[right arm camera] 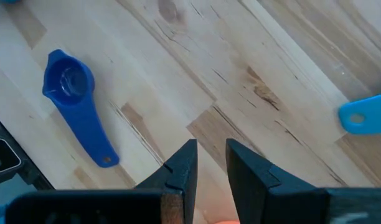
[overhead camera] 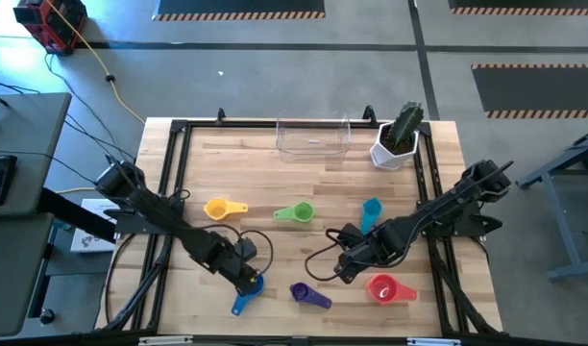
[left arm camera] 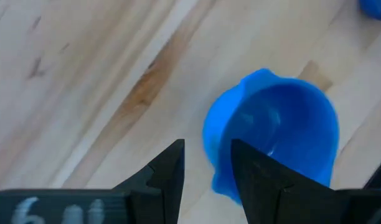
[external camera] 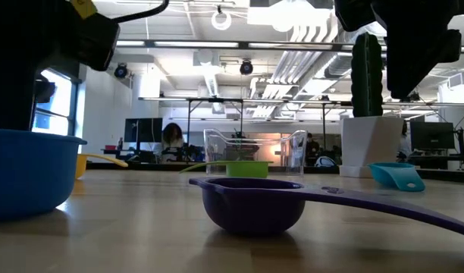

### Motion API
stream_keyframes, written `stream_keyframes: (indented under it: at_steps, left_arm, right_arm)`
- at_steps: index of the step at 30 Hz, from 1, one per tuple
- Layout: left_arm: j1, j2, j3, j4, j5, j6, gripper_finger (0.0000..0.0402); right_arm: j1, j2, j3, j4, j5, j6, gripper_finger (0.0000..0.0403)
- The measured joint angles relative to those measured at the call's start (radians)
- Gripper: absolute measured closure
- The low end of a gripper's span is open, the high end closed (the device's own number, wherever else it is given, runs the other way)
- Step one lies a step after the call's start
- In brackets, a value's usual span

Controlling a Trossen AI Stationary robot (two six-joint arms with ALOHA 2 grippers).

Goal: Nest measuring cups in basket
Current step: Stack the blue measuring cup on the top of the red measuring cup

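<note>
High view puts the blue cup (overhead camera: pixel 244 294) near the table's (overhead camera: pixel 275 173) near edge, left of centre. It is well apart from the clear basket (overhead camera: pixel 313 151), which sits at the far edge. The cup stands upright, mouth up. Its long axis runs on a diagonal, with the bowl at the far-right end and the flat handle trailing off toward the near left.

My left gripper (overhead camera: pixel 247 278) is directly over the bowl. From the left wrist camera, its jaws stand a little apart with the cup's wall in the gap. Bare wood shows beside that wall, so I judge they straddle the rim without clamping it yet.

My right gripper (overhead camera: pixel 344 269) waits further right, between the purple cup (overhead camera: pixel 308 294) and the red cup (overhead camera: pixel 382 287). Its jaws are parted only narrowly and hold nothing.

I expect the cup to be very light, stiff and smooth, so it should skate or tip if a finger nudges it before the pinch lands. I think pinching the bowl wall, one finger inside and one outside, is the best hold. The handle is thin and lies close to the wood, so I would leave it.
</note>
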Motion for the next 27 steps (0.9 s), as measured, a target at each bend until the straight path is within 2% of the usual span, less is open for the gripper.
stream_keyframes:
  at_steps: [6,15,21,27]
  left_arm:
    - [0.001,0.05,0.002,0.062,0.001,-0.004,0.0292]
    - [0.011,0.064,0.003,0.134,0.018,0.026,0.0394]
    - [0.05,0.057,0.015,0.143,0.019,0.047,0.0397]
    - [0.118,0.055,0.109,0.142,0.0,0.149,0.0398]
  right_arm:
    - [0.0,0.0,0.0,0.004,0.002,0.004,0.0327]
    - [0.005,0.0,0.001,0.031,-0.007,0.005,0.0327]
    - [0.012,0.0,0.001,0.063,-0.008,0.005,0.0327]
    - [0.012,0.0,0.001,0.078,0.01,0.072,0.0329]
